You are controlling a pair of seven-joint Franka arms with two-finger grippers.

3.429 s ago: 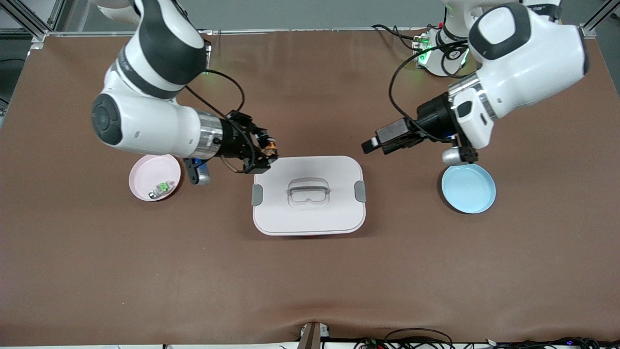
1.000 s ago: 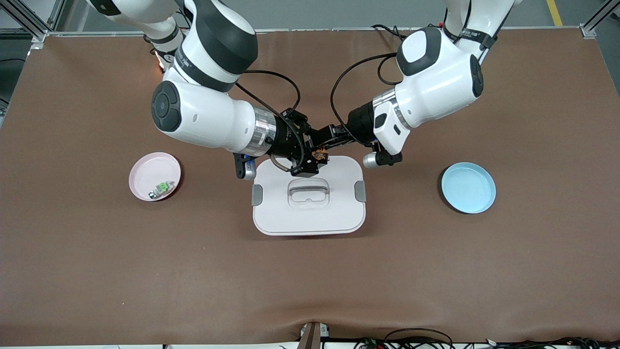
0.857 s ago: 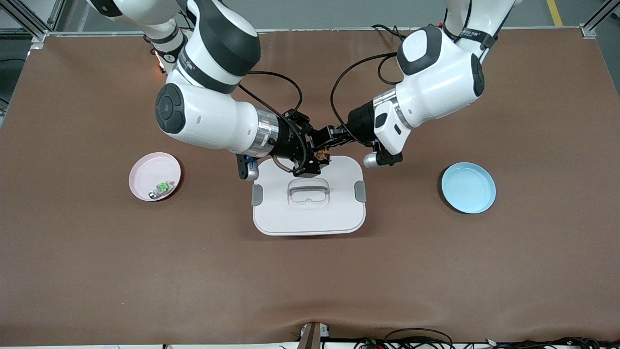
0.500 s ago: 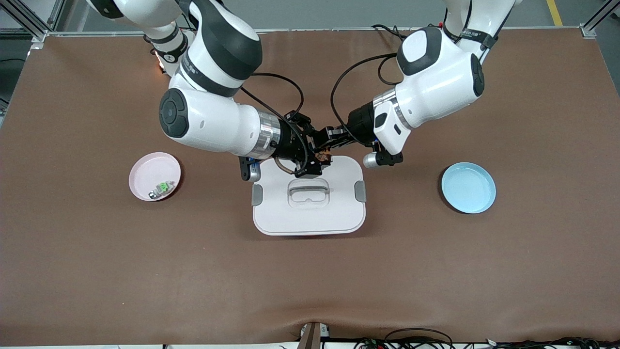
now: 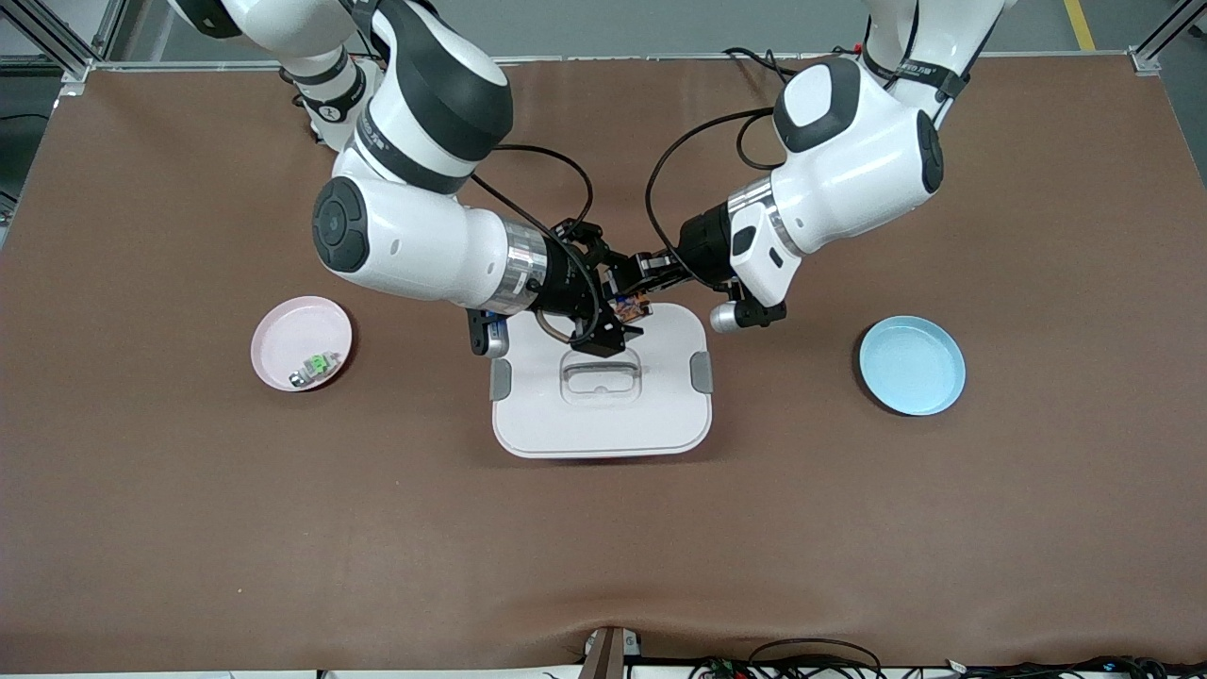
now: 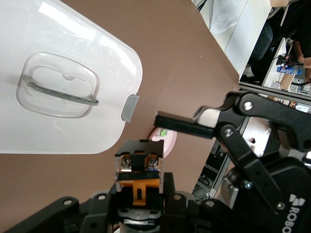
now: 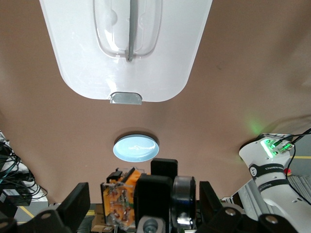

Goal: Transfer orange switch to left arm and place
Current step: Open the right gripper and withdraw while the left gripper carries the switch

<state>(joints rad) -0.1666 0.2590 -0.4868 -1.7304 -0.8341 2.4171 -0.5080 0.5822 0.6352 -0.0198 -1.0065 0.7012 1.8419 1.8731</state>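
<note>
**Brown worktop, lab surroundings**

Worktop (image 5: 189,528) covered in brown matte sheet, slight wrinkle at the edge nearest the front camera. Aluminium frame rails (image 5: 57,42) at the corners by the bases. Grey floor (image 5: 660,24) past that edge. Black cables (image 5: 811,660) bunched along the near edge. Even overhead light, soft shadows.

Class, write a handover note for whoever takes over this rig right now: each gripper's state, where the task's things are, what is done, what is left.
Left gripper: shut on the switch, over the box's edge nearest the bases.
Right gripper: open, around the switch at the same spot, fingers apart from it.
Done: the switch is up over the box, in the left gripper.
Left: back the right gripper away; carry the switch clear of the box, probably to the blue plate at the left arm's end, and release.
</note>
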